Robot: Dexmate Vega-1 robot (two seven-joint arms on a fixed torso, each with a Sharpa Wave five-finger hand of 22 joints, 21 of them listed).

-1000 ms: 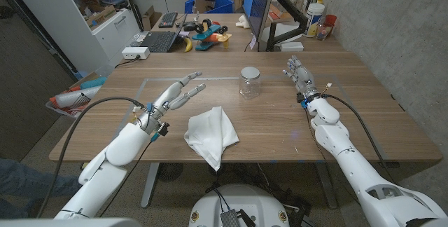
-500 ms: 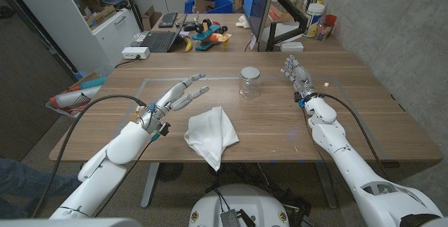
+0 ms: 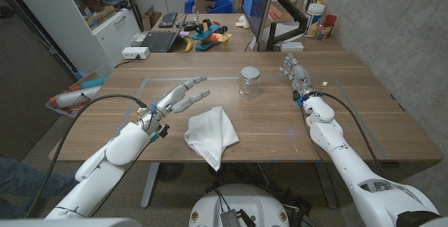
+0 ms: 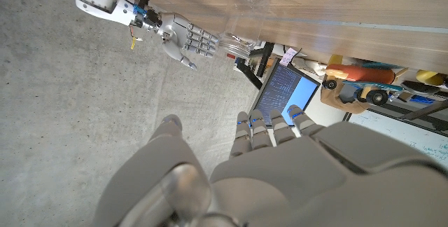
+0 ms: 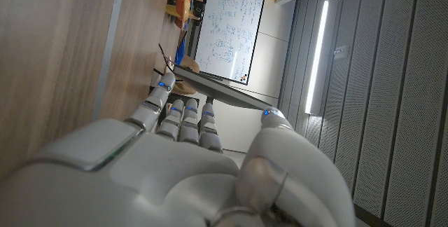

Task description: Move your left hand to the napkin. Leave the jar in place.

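A crumpled white napkin [image 3: 211, 134] lies on the wooden table [image 3: 266, 125] near its front edge, left of the middle. Behind it stands a clear glass jar [image 3: 249, 83], also seen as the jar [image 4: 245, 3] in the left wrist view. My left hand [image 3: 180, 96] hovers just left of and behind the napkin, fingers straight and spread toward the jar, holding nothing. My right hand [image 3: 297, 75] stands at the right of the jar, fingers stretched away from me and empty; the same right hand [image 4: 183, 39] appears in the left wrist view. My own hands [image 4: 280, 171] [image 5: 175, 164] fill the wrist views' lower parts.
Beyond the table's far edge are a laptop [image 3: 159, 40], a white power box [image 3: 135, 53], toys [image 3: 206, 34] and a monitor [image 3: 256, 6] on an arm. Bottles [image 3: 316, 10] stand at the back right. A shelf unit [image 3: 98, 10] is at the left.
My left hand has moved a little right and down, nearer the napkin's far left corner. The right hand has shifted slightly left; the jar and napkin have stayed put.
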